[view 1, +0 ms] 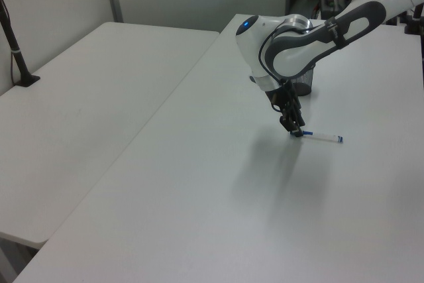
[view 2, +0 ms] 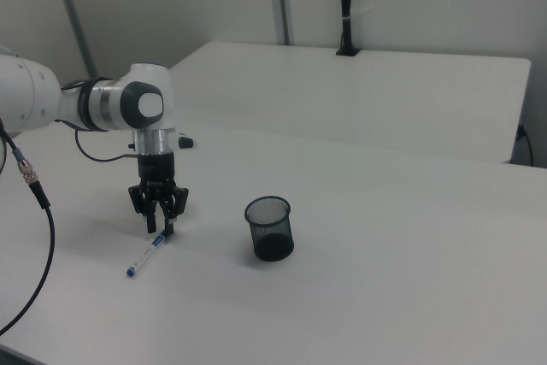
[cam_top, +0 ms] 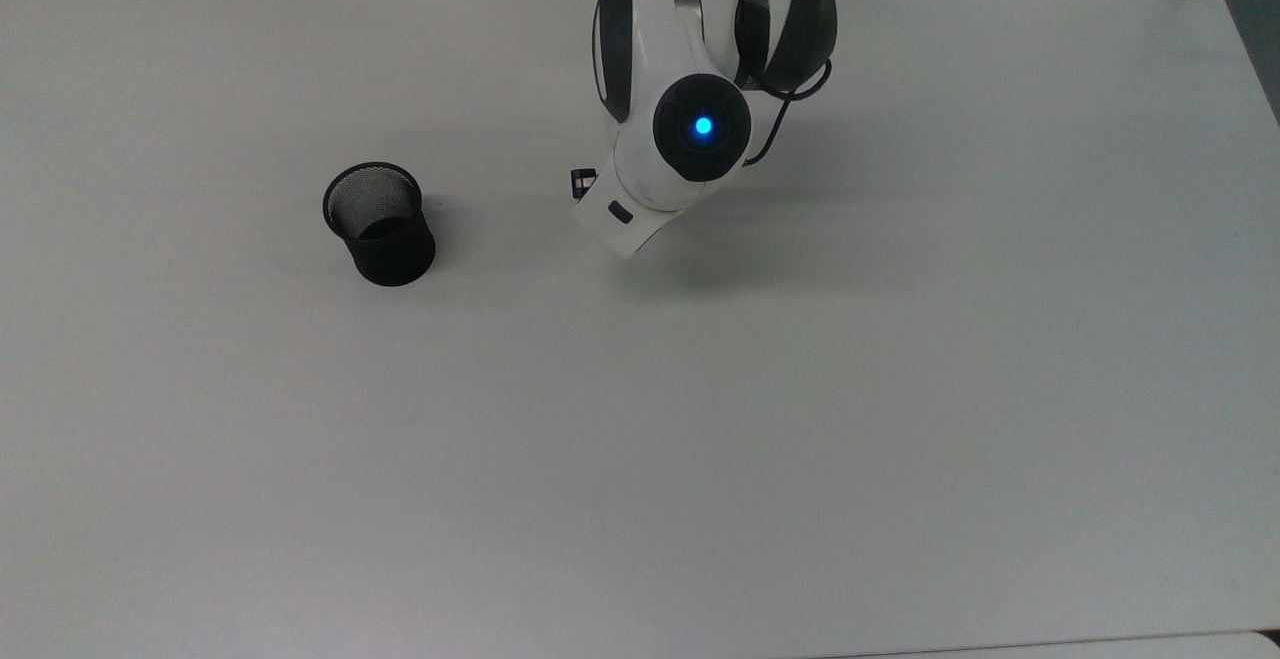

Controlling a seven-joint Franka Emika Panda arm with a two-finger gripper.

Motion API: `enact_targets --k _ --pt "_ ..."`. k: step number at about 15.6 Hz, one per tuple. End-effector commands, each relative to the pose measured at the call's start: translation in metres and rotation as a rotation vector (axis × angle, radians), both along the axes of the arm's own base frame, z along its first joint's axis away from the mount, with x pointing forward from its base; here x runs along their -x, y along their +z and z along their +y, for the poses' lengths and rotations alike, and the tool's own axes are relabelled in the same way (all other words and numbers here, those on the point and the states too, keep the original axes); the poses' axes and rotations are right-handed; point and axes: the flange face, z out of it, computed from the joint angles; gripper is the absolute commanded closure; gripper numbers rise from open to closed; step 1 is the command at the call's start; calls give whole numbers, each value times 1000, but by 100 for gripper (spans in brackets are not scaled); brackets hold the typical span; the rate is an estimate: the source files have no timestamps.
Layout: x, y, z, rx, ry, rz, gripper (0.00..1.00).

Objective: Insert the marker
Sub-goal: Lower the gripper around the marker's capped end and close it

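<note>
White marker (view 2: 147,255) flat, hand (view 2: 162,230) over cap

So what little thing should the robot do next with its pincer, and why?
Probably close the pincer on the slim white marker with blue cap. It has its tips down at the marker's blue-capped end, and the marker lies flat on the white table, apart from the black mesh cup.

White/blue marker (view 2: 145,256), black mesh cup (view 2: 270,229), white table (cam_top: 700,439).
</note>
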Motion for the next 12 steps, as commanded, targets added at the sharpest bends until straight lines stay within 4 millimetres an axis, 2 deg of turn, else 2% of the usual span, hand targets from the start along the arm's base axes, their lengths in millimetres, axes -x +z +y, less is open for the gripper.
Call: enact_targets --k 1,7,12 --pt "-2 -6 1 14 -14 -14 58" --pt "-5 -20 3 17 -12 -22 59" --pt "-6 -20 3 16 -10 -25 86"
